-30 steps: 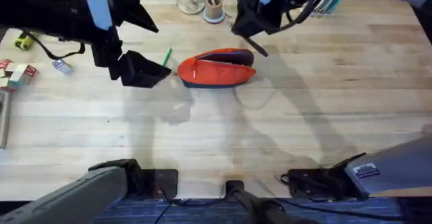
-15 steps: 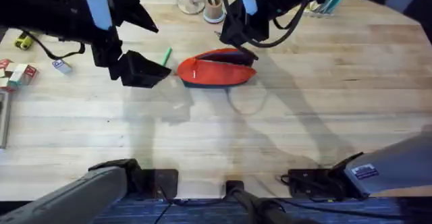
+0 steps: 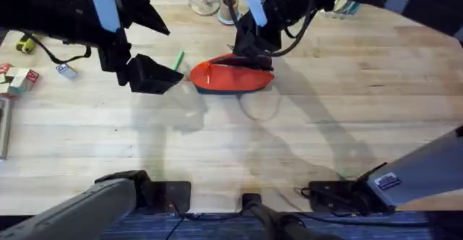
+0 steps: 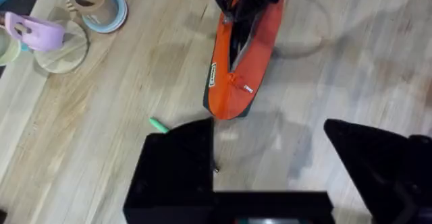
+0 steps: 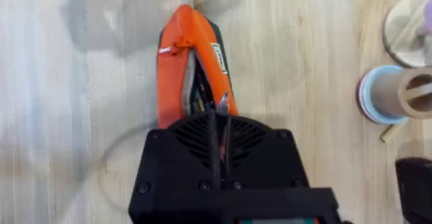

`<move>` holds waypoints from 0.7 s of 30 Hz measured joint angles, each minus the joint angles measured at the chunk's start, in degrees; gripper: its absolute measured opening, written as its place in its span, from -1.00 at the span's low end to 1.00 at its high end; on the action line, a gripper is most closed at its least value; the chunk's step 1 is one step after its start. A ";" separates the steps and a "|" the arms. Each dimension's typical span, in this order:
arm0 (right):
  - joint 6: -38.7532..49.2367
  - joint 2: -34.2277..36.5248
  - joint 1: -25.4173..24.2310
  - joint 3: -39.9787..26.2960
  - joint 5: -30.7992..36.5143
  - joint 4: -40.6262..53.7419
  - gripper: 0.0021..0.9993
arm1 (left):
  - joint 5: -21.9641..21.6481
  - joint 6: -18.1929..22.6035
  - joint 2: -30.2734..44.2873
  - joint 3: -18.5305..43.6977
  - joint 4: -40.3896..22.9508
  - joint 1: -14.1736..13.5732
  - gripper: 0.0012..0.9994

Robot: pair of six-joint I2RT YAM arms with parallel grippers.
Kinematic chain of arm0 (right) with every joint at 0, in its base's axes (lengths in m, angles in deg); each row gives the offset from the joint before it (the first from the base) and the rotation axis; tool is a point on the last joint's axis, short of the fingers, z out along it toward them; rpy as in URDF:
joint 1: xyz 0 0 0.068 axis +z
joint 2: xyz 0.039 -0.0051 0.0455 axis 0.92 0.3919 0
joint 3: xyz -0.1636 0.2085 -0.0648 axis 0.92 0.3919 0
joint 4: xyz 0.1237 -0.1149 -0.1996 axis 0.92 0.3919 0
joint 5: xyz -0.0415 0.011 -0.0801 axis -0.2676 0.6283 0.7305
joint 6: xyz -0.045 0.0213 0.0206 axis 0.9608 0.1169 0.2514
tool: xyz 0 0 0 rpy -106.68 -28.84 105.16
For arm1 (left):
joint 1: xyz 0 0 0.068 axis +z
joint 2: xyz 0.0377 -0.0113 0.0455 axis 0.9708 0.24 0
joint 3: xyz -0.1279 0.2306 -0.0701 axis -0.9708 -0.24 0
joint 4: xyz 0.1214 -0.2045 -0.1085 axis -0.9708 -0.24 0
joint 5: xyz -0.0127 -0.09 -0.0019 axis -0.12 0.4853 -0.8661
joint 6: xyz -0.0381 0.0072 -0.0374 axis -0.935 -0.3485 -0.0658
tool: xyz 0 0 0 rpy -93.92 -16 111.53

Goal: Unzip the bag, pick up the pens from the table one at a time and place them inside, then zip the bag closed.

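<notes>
On the table [image 3: 347, 110], the bag [image 3: 226, 78] lies partly unzipped. Right gripper [image 5: 219, 124] sits over the bag's far end, fingers pressed nearly together above the zipper opening. Green pen [image 3: 178, 59] lies beside the bag's other end. Left gripper [image 4: 270, 156] hovers spread wide just beyond that pen.

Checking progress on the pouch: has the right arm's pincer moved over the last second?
Yes. The right pincer has moved left and down the overhead view, from beside the wooden cup onto the bag.
</notes>
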 joint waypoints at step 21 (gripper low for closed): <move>3.21 4.22 1.67 0.00 -0.18 1.05 -0.94 | 0.00 0.00 0.00 0.00 0.00 0.00 0.99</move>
